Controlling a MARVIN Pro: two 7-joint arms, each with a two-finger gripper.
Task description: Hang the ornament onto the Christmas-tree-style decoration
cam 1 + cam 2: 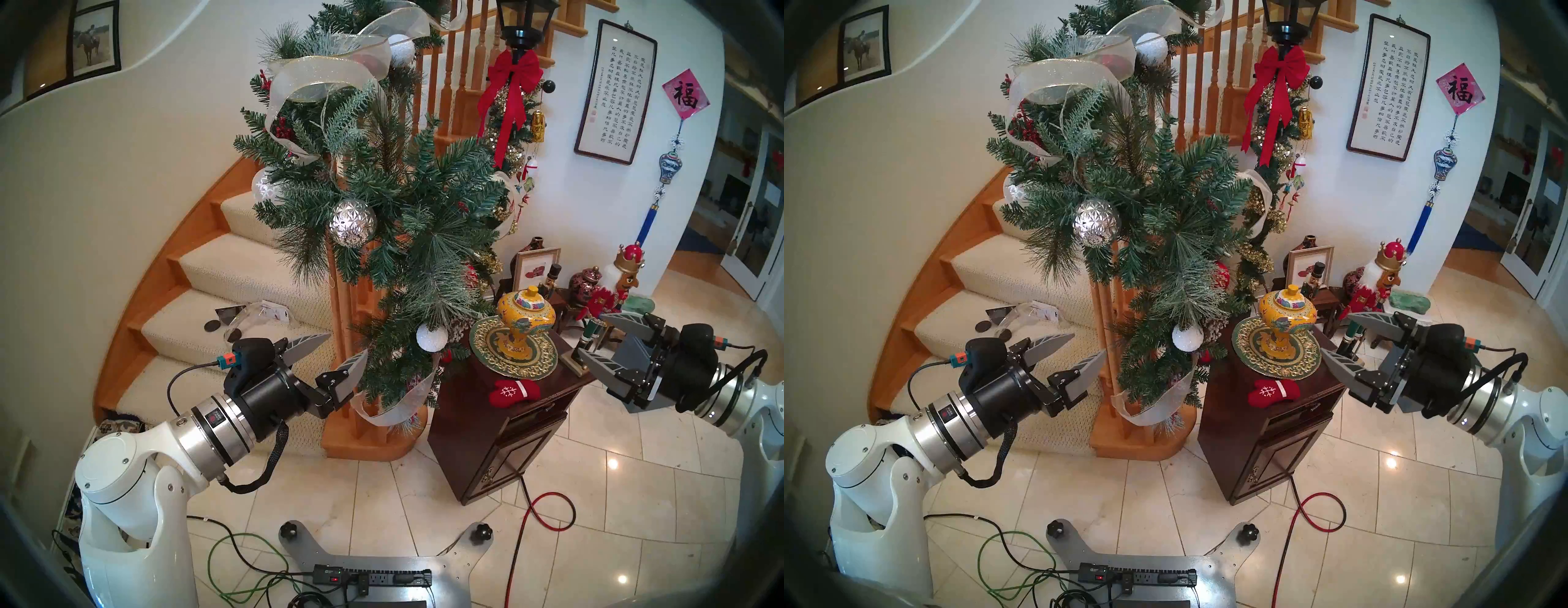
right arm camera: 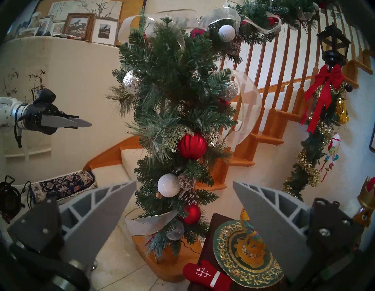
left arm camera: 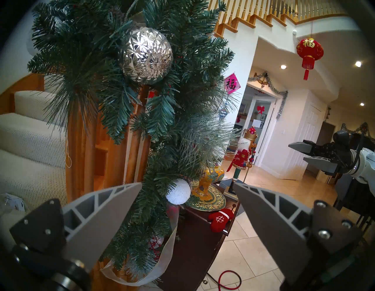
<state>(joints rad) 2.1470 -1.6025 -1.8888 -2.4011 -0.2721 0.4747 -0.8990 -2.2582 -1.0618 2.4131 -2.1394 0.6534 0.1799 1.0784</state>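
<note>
Both tools, left [image 1: 335,344] and right [image 1: 594,337], stand released; the mitten [image 1: 513,391] at the tabletop [image 1: 547,407] edge, lower right, may slide off if nudged.

cream tile floor [image 1: 551,488], carpeted wood stairs [image 1: 237,271].

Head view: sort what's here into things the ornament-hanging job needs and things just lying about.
Job:
- small red plush mitten with white snowflake, lying on the dark wooden cabinet
- bushy green frosted pine garland
- open left gripper
- open right gripper

Lying about:
- yellow lidded porcelain jar
- crowned nutcracker figure
- big red bow
</note>
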